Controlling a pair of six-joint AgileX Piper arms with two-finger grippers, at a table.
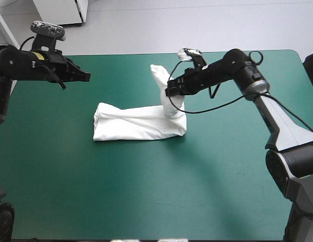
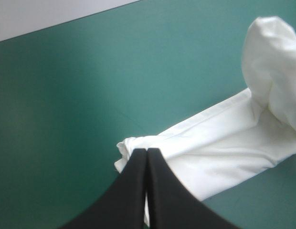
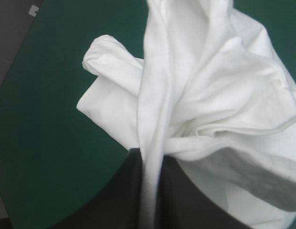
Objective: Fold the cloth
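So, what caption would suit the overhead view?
Right gripper holds one end of the folded white T-shirt above the teal-green table; left gripper hovers shut.

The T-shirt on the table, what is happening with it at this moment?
The right gripper is shut on one end of the T-shirt and holds it raised above the teal-green table. The rest lies flat as a long folded strip. The left gripper is shut and empty, hovering apart from it toward the table's left side.

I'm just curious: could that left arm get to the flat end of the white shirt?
Probably yes: only bare teal-green cover lies between the left gripper and the flat end of the T-shirt.
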